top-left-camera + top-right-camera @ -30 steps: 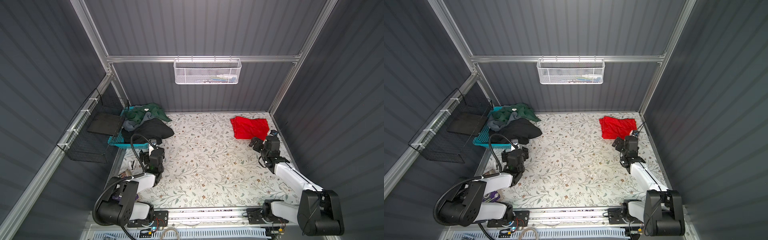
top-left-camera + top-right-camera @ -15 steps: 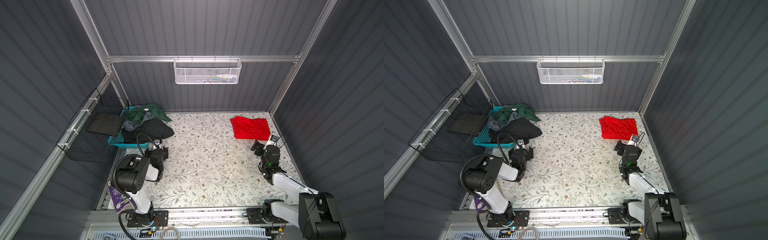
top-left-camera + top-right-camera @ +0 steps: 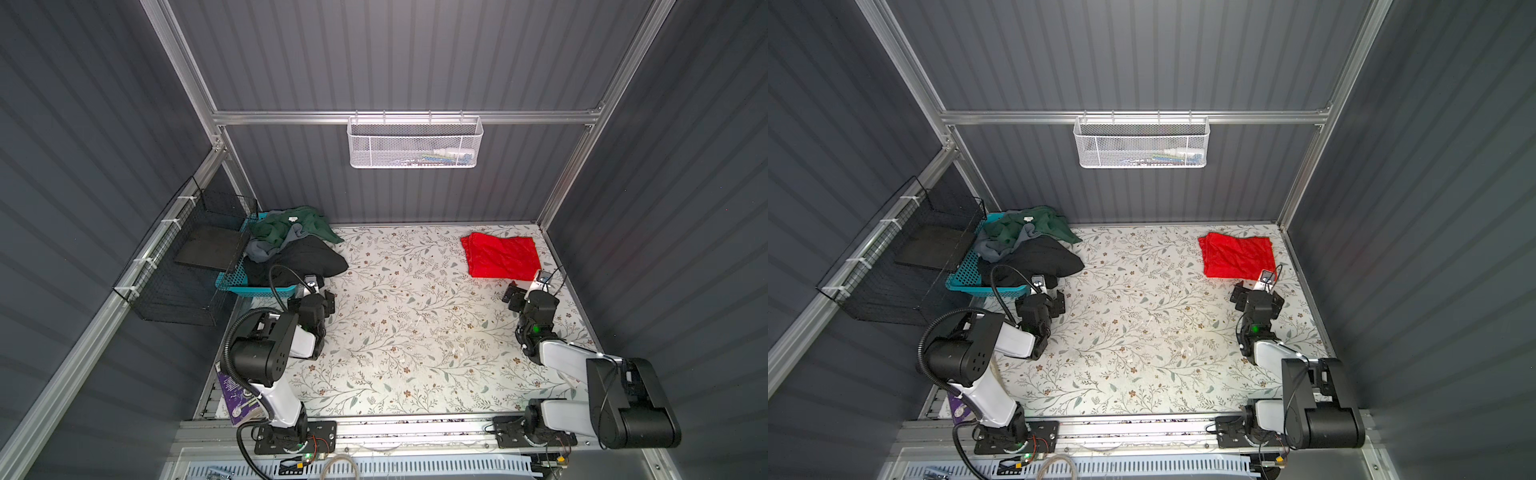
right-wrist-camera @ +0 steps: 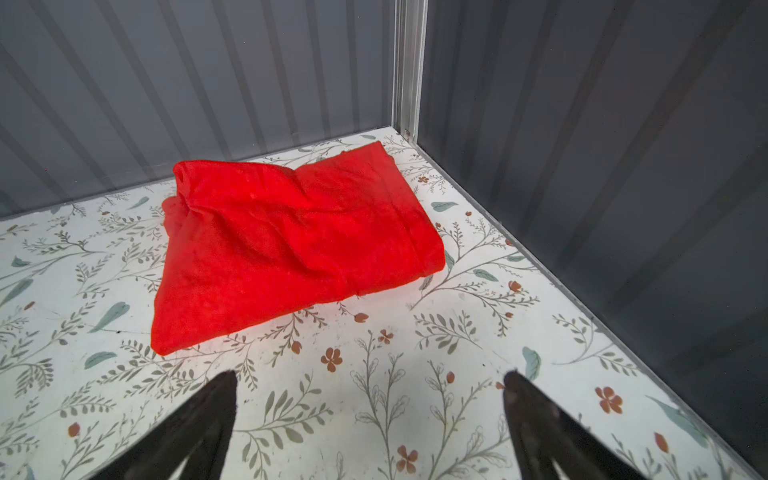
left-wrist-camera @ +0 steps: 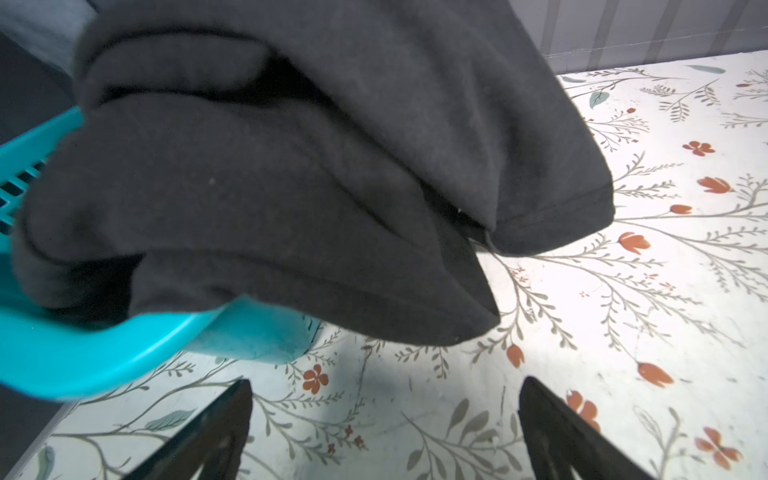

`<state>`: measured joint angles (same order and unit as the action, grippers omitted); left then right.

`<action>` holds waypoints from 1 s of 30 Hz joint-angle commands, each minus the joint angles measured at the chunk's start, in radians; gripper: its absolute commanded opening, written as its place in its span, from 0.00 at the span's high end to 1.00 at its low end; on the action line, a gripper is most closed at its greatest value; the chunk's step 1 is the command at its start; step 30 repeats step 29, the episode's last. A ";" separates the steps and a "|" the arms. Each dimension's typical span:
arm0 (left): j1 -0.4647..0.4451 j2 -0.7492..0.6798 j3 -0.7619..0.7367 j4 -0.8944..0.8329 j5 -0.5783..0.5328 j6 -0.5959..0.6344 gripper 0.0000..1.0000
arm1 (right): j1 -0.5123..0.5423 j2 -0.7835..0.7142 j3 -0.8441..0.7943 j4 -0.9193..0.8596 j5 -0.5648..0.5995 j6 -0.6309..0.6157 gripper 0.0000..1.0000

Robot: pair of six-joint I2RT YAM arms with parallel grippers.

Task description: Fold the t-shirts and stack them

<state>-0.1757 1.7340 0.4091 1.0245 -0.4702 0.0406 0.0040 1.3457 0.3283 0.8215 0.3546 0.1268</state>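
Observation:
A folded bright red t-shirt (image 3: 500,259) (image 3: 1237,257) (image 4: 291,249) lies flat at the back right corner of the floral table. A dark green t-shirt (image 3: 291,224), a grey one (image 3: 266,249) and a black one (image 3: 303,259) (image 5: 291,166) are heaped on the teal basket (image 3: 249,286) (image 5: 83,361) at the back left. The black one spills over the rim onto the table. My left gripper (image 3: 311,298) (image 3: 1041,301) (image 5: 385,382) stands open just in front of the black shirt and touches nothing. My right gripper (image 3: 532,294) (image 3: 1258,294) (image 4: 370,374) is open and empty, a little in front of the red shirt.
A white mesh basket (image 3: 415,145) hangs on the back wall. A black wire rack (image 3: 187,257) is fixed to the left wall beside the teal basket. A purple booklet (image 3: 239,399) lies at the front left. The right wall (image 4: 623,166) runs close beside the red shirt.
The left arm's links have swung upright while its gripper stayed by the basket. The right gripper has drawn slightly back from the red shirt. Both stayed open.

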 commanded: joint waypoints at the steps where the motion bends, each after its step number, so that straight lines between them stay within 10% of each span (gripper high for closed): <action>1: 0.005 -0.012 0.014 -0.001 -0.013 -0.018 0.00 | -0.002 0.026 0.020 0.025 -0.072 -0.035 0.01; 10: 0.005 -0.010 0.016 -0.004 -0.012 -0.018 0.00 | -0.049 0.099 0.010 0.080 -0.247 -0.048 0.01; 30: 0.007 -0.013 0.014 -0.002 -0.015 -0.021 0.00 | -0.053 0.115 -0.027 0.206 -0.219 -0.041 0.01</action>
